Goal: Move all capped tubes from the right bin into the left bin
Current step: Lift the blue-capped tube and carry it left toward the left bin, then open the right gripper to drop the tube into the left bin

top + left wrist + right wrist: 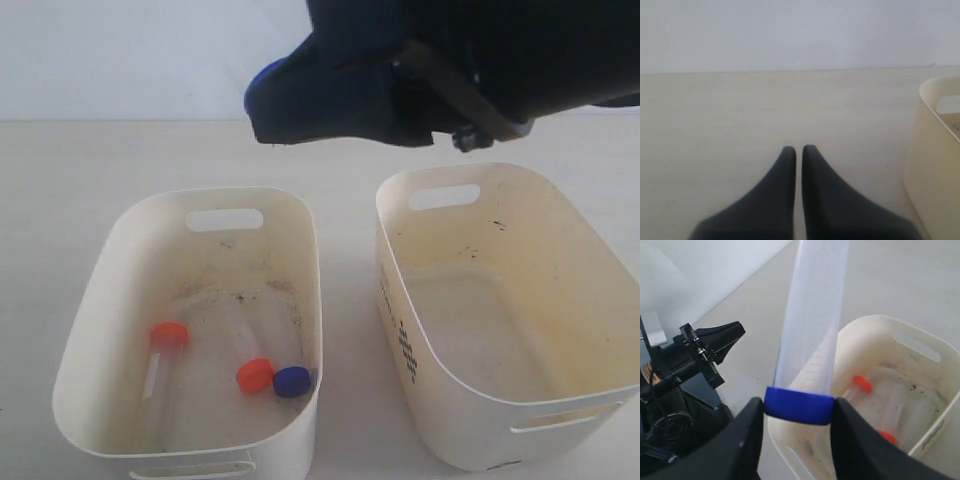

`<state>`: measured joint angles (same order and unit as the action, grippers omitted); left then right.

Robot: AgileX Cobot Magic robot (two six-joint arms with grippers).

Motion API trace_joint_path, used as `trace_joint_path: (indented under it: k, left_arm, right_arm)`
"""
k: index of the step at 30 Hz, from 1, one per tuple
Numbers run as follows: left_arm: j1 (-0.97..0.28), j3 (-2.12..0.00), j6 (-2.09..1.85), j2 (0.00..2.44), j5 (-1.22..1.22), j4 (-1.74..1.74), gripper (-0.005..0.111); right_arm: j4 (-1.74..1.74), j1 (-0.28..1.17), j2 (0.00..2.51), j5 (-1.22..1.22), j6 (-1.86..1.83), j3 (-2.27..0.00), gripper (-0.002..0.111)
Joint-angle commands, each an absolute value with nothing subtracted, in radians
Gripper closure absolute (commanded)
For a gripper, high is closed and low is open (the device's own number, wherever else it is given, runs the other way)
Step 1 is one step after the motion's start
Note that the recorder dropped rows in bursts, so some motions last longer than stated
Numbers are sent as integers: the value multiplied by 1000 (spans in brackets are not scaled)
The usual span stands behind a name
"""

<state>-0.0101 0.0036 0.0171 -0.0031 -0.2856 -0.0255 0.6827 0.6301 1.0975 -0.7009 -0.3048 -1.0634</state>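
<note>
Pale cream tabletop (pixel 350 400) meets plain white wall (pixel 120 50).

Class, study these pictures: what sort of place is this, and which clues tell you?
Probably a laboratory robot workbench: a bare pale tabletop, the cream left bin holding capped tubes, the right bin beside it, and the right hand gripping a blue-capped tube.

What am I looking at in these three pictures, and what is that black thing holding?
It is a two-armed robot; each arm ends in a gripper. One picture views the table from outside; the other two come from cameras on the wrists. The left bin holds three capped tubes; the right bin looks empty. The right gripper clamps a clear tube by its blue cap, in the air near the left bin. The left gripper is shut, holding nothing.
</note>
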Motion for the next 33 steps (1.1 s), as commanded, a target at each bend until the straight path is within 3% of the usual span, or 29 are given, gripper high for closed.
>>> trace_joint_path:
  k: [1,21,25,31,33]
  left_arm:
    - [-10,0,26,0,-277,-19,102]
    - [-10,0,26,0,-278,-19,102]
    - [-10,0,26,0,-278,-19,102]
    - [-10,0,26,0,-276,-19,102]
    - [-10,0,26,0,-276,-19,102]
  right_arm:
    - [757,628,1126,-707,-339,-1068,108]
    - [809,777,1416,-568,-390,-1068,105]
    - [771,777,1435,-548,-367,-1068,86]
    - [768,777,1441,-544,-371,-1068,28]
    - [753,777,1441,-549,-383,-1068,13]
